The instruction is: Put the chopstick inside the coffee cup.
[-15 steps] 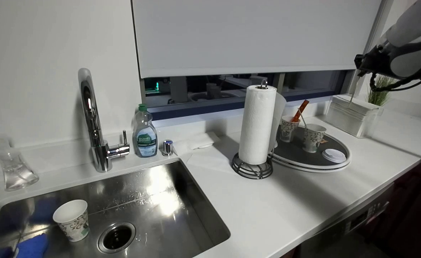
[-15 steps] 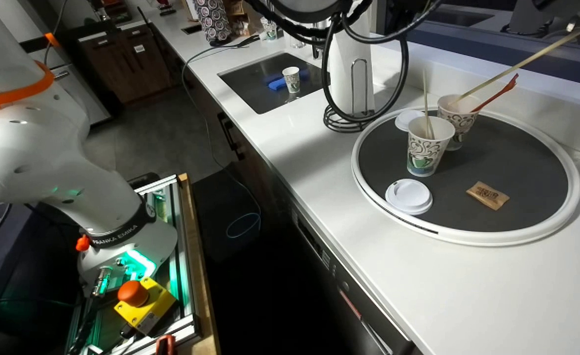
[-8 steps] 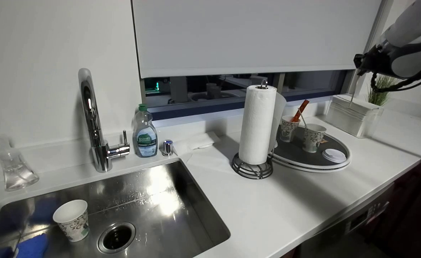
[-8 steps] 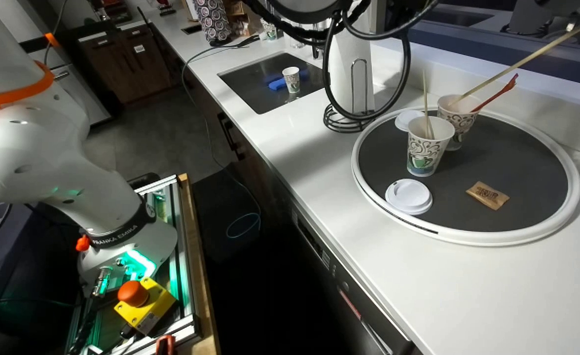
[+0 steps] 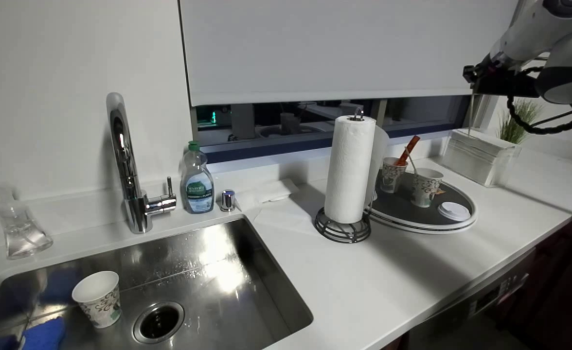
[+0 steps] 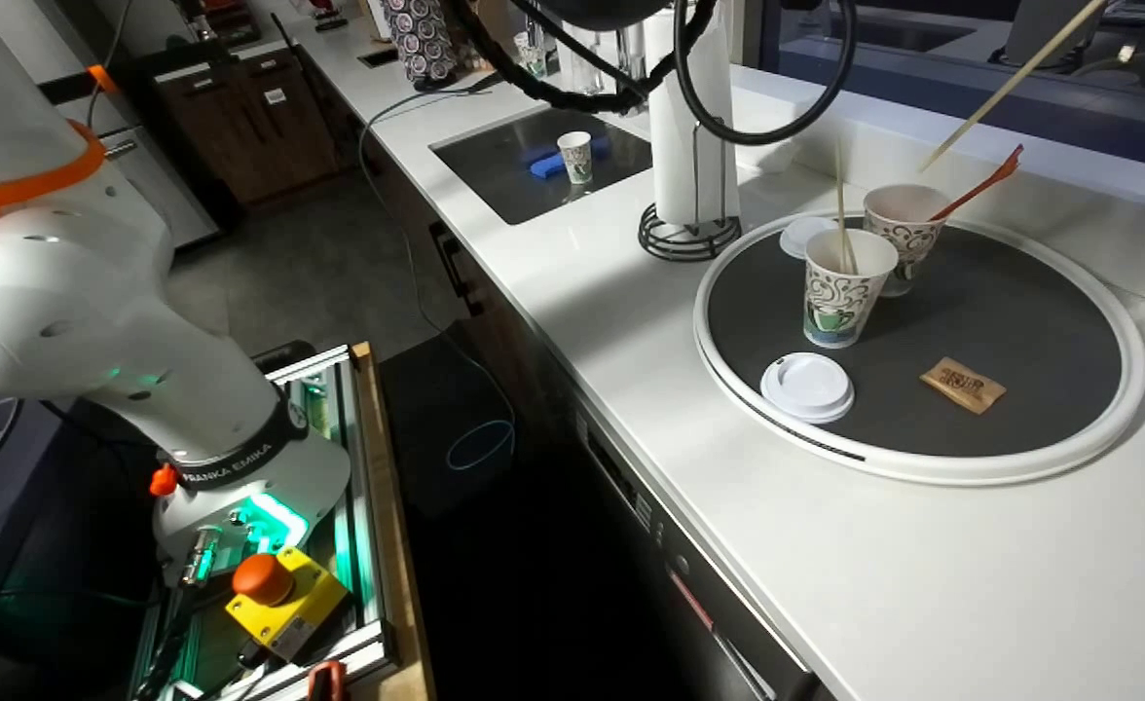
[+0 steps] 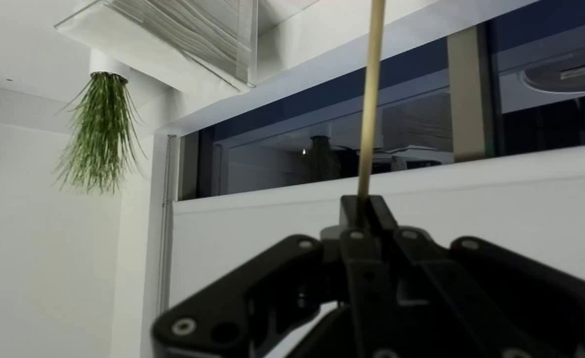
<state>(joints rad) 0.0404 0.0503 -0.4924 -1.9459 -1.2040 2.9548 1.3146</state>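
Observation:
My gripper (image 7: 364, 206) is shut on one end of a long pale wooden chopstick (image 7: 369, 94). In an exterior view the gripper (image 5: 472, 83) is high at the right, and the chopstick (image 5: 471, 112) hangs down nearly upright. In an exterior view the chopstick (image 6: 1011, 86) slants, with its lower tip apart from the cups; the gripper is outside that picture. A patterned paper coffee cup (image 6: 831, 292) stands on the round tray with a pale stick in it. Behind it, a similar paper cup (image 6: 908, 239) holds an orange-red stick (image 6: 983, 185). No grey-beige mug is in view.
The round dark tray (image 6: 1001, 467) also bears white lids (image 6: 806, 387) and a brown packet (image 6: 962, 386). A paper-towel roll (image 5: 349, 170), a napkin box (image 5: 480, 158) and a green plant (image 7: 98, 134) stand nearby. Another paper cup (image 5: 100, 301) is in the sink (image 5: 208, 287).
The gripper and chopstick have shifted left in an exterior view. In an exterior view the chopstick's tip has moved from over the rear cup's mouth to above and beyond it. The cups have not moved.

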